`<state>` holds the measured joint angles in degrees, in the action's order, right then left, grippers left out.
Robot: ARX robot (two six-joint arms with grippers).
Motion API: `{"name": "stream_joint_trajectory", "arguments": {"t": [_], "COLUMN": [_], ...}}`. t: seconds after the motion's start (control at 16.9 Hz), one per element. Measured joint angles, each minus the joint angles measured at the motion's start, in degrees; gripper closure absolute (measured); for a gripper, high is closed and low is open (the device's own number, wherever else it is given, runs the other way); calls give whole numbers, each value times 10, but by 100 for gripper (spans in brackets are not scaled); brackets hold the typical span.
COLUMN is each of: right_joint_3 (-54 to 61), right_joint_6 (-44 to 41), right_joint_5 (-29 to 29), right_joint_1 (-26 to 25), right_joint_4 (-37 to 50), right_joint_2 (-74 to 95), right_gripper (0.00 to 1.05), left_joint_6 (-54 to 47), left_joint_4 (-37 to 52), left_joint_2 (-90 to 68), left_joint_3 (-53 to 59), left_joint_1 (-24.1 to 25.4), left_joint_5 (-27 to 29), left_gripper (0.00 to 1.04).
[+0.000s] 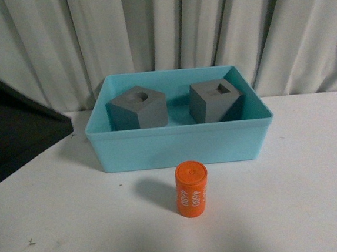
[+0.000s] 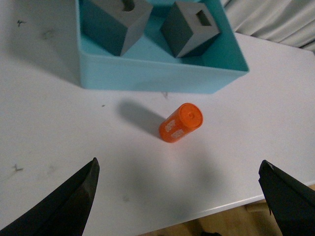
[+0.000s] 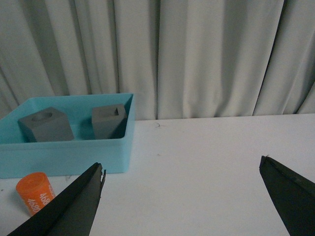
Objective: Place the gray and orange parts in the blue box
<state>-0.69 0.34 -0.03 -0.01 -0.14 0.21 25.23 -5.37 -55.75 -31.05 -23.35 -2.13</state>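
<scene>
**Two gray cubes in the bin, orange cylinder outside it**

In your front view, the wide, shallow, light turquoise-blue plastic bin (image 1: 182, 143) sits on the white table (image 1: 299, 203), close to the pale pleated curtain (image 1: 177, 25).

Two matte gray cubes lie inside the bin:
- The matte gray cube with the round recess (image 1: 137, 108) is in the left part. Its recess faces up.
- The matte gray cube with the rectangular recess (image 1: 214, 101) is in the right part, turned so that a corner faces you. It stands apart from the first cube.

The small orange cylinder with white lettering on its side (image 1: 192, 190) stands upright on the table. It is just in front of the bin's near wall, outside the bin and not touching it.

A dark, flat shape (image 1: 10, 137) fills the left edge of the front view. It is your left gripper.

The right arm does not show in the front view, so go by the wrist views:
- **Left gripper** (image 2: 178, 168): the black fingers are spread wide with nothing between them. It hangs above the table, with the orange cylinder ahead of the fingertips and the bin beyond that.
- **Right gripper** (image 3: 182, 167): it is likewise spread wide and holds nothing. It is over bare table to the right of the bin, well apart from the cylinder.
</scene>
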Motion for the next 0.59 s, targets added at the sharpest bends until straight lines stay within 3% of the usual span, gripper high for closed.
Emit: {"name": "stream_joint_trajectory", "arguments": {"t": [0.12,0.18,0.24,0.47,0.53,0.59], "right_joint_3": [0,0,0,0,0,0], "right_joint_6": [0,0,0,0,0,0], "right_joint_5": [1,2,2,0,0,0], "right_joint_1": [0,0,0,0,0,0], "right_joint_4": [0,0,0,0,0,0], "right_joint_2": [0,0,0,0,0,0], "right_gripper": [6,6,6,6,6,6], "left_joint_6": [-103,-157,-202,-242,-241,-243], "left_joint_4": [268,336,391,361,353,346], "left_joint_2": [15,41,74,165,183,202], "left_joint_3": [92,145,183,238,245,250], "left_joint_1": [-18,3,43,108,120,131], "left_joint_5": [163,213,224,148,137,127], "left_gripper": [25,35,50,97,104,103]}}
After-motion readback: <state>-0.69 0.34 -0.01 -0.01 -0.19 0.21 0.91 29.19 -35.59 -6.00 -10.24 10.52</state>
